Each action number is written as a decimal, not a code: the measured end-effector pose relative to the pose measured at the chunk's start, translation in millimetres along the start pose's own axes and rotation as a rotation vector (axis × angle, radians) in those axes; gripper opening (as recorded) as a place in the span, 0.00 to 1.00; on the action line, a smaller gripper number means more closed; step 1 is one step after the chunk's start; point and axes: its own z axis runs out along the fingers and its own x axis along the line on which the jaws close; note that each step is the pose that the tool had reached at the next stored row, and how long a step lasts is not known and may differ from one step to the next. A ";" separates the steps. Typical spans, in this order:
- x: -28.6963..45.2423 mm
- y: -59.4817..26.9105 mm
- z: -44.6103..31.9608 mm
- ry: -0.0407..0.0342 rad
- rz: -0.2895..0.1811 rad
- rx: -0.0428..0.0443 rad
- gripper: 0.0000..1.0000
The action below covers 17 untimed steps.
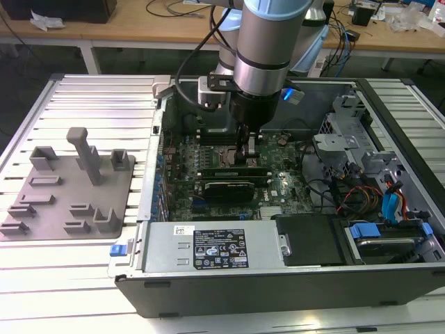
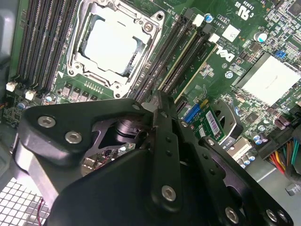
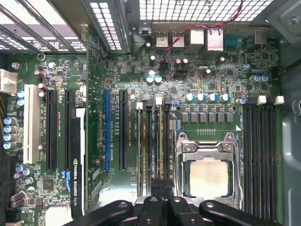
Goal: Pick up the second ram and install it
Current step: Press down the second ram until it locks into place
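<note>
**Second RAM stick: looks like you're at the seating step**

Wooden benches [image 1: 139,28] run along the back, and up front the open PC case [image 1: 278,278] sits on a white slatted table [image 1: 83,90]. The grey fixture tray [image 1: 49,202] is at the exterior view's left, well apart from the arm.

Your gripper [image 1: 248,156] is down inside the case, right over the memory slots [image 3: 153,141] next to the CPU socket [image 3: 209,176]. In the exterior view a narrow green stick, which I take for the second ram [image 1: 222,168], lies along that slot bank with the gripper's tip right at it. Can't say if it's fully home or just resting in the slot.

Claw state: shut, but honestly, I can't tell whether it's clamped on the stick. The black linkage blocks the tip in both wrist views.

My read is that picking is done and you're on the install. That part calls for the stick sitting square along its slot and a straight push down. A tilted press could jam one end or load the motherboard [image 1: 285,184].
</note>
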 end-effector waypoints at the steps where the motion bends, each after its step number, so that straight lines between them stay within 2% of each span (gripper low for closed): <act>1: 0.0 0.0 0.0 0.0000 0.000 0.0000 0.08; 5: 0.0 -0.3 0.0 0.0000 0.000 0.0000 0.08; 9: -0.1 -6.7 -0.3 0.0000 0.000 0.0000 0.08; 17: -0.3 -28.6 -1.2 -0.0001 0.000 0.0000 0.08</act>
